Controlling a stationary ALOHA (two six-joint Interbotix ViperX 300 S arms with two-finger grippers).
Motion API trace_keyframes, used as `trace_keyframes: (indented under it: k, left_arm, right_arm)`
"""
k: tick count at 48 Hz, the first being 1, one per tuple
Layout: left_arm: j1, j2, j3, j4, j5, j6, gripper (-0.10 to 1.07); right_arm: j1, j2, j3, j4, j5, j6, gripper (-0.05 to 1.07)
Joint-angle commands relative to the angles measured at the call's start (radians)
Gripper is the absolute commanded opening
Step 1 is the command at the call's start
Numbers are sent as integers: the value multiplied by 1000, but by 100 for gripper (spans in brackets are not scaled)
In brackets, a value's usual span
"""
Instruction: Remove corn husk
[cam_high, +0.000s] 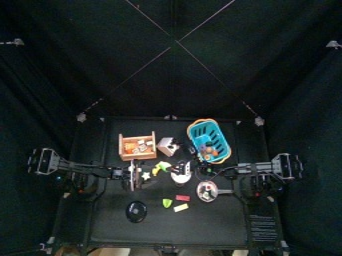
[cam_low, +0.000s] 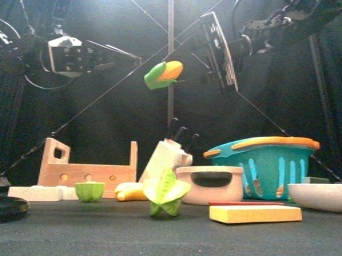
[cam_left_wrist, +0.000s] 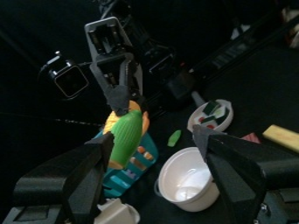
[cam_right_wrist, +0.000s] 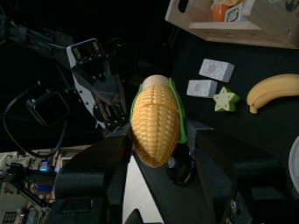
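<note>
A small yellow corn cob (cam_right_wrist: 156, 114) hangs in the air, high above the table in the front view (cam_low: 166, 70). Its light-green corn husk (cam_left_wrist: 122, 136) wraps one side; in the right wrist view only a green edge (cam_right_wrist: 176, 94) shows. My right gripper (cam_right_wrist: 158, 150) is shut on the cob's end; in the left wrist view it (cam_left_wrist: 117, 80) grips the cob from above. My left gripper (cam_left_wrist: 158, 168) is open and empty, its jaws spread wide just short of the husk. It also shows in the right wrist view (cam_right_wrist: 98, 83), close behind the cob.
A blue basket (cam_low: 261, 160) with an orange handle stands at the right, a wooden rack (cam_low: 87, 172) at the left. Between them are a white bowl (cam_low: 214, 186), a tilted knife block, a piece of green star fruit and a yellow block (cam_low: 254, 213). A banana (cam_right_wrist: 275, 87) lies near the rack.
</note>
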Motion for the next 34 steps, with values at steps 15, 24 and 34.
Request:
trace_keyframes:
  k: [15, 24, 34]
  left_arm:
    - [-98, 100, -44, -261, -259, 368, 103]
    - [-109, 109, -41, -275, -282, 407, 103]
    - [-104, 147, -57, -279, -299, 411, 103]
  right_arm:
    - [2, -55, 9, -14, -18, -5, 60]
    - [2, -60, 14, -14, -43, -3, 60]
    - [3, -60, 14, -14, -58, -2, 60]
